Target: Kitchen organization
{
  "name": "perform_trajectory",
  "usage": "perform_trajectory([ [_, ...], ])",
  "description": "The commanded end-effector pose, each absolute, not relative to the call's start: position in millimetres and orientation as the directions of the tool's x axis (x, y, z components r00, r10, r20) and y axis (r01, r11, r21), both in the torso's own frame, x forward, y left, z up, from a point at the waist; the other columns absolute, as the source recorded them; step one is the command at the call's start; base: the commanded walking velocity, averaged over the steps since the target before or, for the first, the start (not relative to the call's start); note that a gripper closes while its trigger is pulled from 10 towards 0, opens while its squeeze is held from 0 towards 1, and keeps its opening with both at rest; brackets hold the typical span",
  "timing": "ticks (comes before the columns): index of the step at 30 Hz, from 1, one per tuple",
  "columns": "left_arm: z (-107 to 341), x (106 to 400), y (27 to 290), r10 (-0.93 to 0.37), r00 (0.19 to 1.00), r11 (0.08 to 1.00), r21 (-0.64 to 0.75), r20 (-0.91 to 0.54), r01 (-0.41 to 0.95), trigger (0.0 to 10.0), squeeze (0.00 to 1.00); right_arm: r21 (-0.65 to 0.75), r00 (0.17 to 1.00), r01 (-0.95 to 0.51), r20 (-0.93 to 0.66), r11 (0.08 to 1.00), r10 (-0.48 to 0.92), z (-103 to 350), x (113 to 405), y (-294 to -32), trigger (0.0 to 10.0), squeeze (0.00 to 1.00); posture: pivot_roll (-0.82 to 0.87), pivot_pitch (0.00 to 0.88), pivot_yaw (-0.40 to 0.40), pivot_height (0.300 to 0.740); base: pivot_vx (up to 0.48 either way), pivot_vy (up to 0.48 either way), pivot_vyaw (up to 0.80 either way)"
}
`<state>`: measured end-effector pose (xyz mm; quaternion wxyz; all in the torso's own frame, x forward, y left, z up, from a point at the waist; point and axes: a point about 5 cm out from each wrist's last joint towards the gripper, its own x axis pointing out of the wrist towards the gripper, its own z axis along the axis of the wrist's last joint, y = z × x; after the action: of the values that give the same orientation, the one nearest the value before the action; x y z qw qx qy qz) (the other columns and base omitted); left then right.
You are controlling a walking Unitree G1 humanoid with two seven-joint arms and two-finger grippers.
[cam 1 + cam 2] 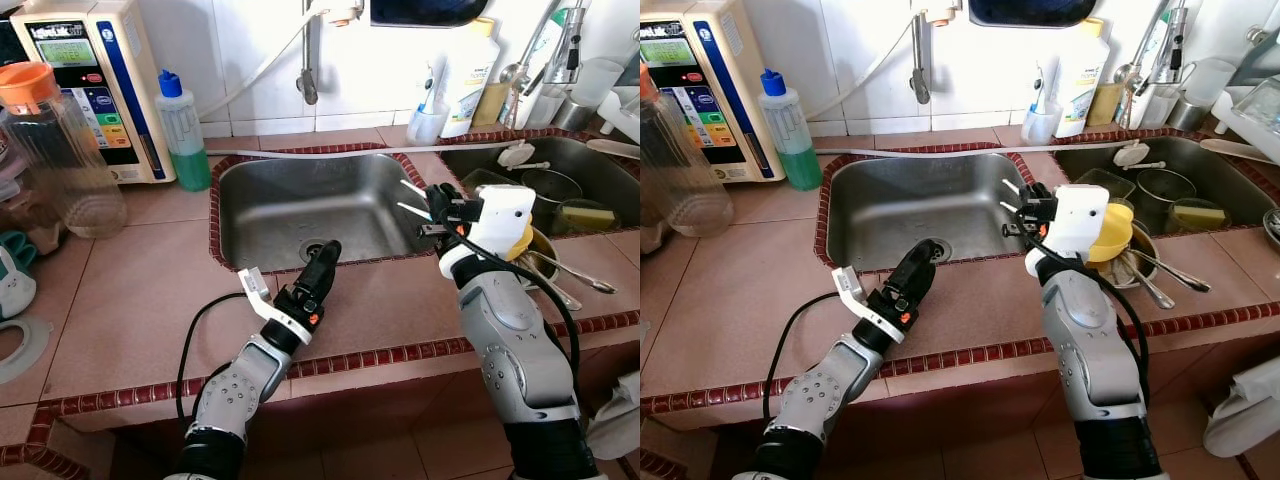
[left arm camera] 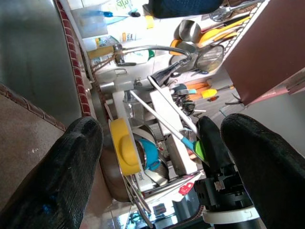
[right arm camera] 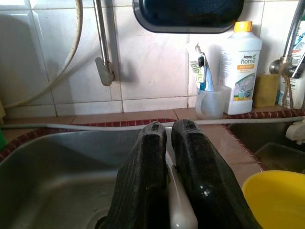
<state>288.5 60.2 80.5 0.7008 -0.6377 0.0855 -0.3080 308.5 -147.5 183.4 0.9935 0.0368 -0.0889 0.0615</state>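
Chopsticks [image 1: 412, 198] pinched in right fingers [image 3: 190, 162] over sink [image 1: 290, 205] (left fingers [image 2: 71, 167] apart, empty); bottle [image 3: 241, 67] reads "home".

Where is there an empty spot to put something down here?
The left sink is bare apart from its drain. The pink tile counter between the clear pitcher and the left pincer is open too. The right sink is crowded with a pot, a sponge and utensils.
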Motion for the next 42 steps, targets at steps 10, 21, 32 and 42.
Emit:
perform_trajectory([
  [10,233.7,332.3,100.3,-0.324,0.808,0.944,0.114,0.491,0.31,10.0,0.0,-0.092,0.944,-0.129,0.294,0.987,0.151,207.1,299.5,-145.6,10.0,0.35,0.06,0.0,0.0,0.74,0.0,0.0,0.0],
  [21,233.1,332.6,99.9,-0.324,0.811,0.944,0.108,0.488,0.312,10.0,0.0,-0.094,0.944,-0.129,0.294,0.987,0.151,207.1,299.8,-145.5,10.0,0.33,0.06,0.0,0.009,0.74,0.0,0.0,0.0],
  [32,233.1,332.6,99.9,-0.324,0.811,0.944,0.108,0.488,0.312,10.0,0.0,-0.094,0.944,-0.129,0.294,0.987,0.151,207.1,299.8,-145.5,10.0,0.33,0.06,0.0,0.009,0.74,0.0,0.0,0.0],
  [42,233.1,332.6,99.9,-0.324,0.811,0.944,0.108,0.488,0.312,10.0,0.0,-0.094,0.944,-0.129,0.294,0.987,0.151,207.1,299.8,-145.5,10.0,0.33,0.06,0.0,0.009,0.74,0.0,0.0,0.0],
])
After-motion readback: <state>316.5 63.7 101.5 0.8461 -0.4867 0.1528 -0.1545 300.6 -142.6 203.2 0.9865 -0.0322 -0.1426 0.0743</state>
